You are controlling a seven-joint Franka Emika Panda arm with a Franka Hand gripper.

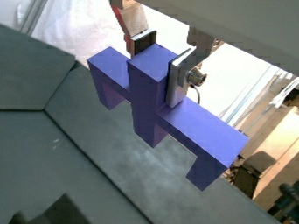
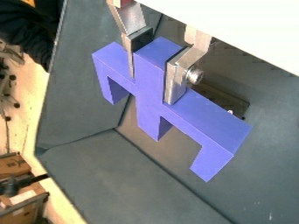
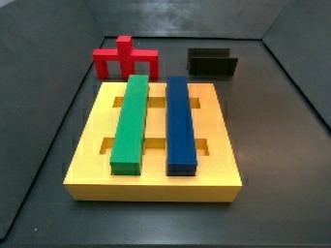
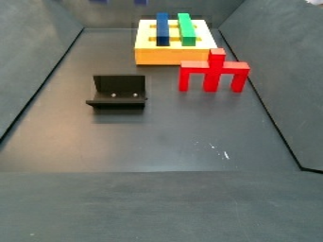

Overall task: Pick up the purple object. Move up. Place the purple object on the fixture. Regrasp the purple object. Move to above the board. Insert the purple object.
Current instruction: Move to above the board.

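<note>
My gripper [image 1: 162,66] is shut on the raised central post of the purple object [image 1: 158,109], a violet-blue bridge piece with a wide crossbar and short legs. It hangs in the air, well above the dark floor. Both wrist views show the grip, with the gripper [image 2: 155,68] on the purple object [image 2: 152,101]. The gripper doesn't show in the side views, and of the purple piece only the tips of the legs show, at the top edge of one side view. The black L-shaped fixture [image 3: 212,63] stands empty on the floor behind the board, also in a side view [image 4: 117,93]. The yellow board [image 3: 91,165] shows in both side views [image 4: 158,57].
A green bar [image 3: 130,121] and a dark-blue bar [image 3: 181,121] lie in the board's slots. A red bridge piece [image 3: 124,60] stands on the floor beside the board, also in a side view [image 4: 214,74]. Dark walls enclose the floor.
</note>
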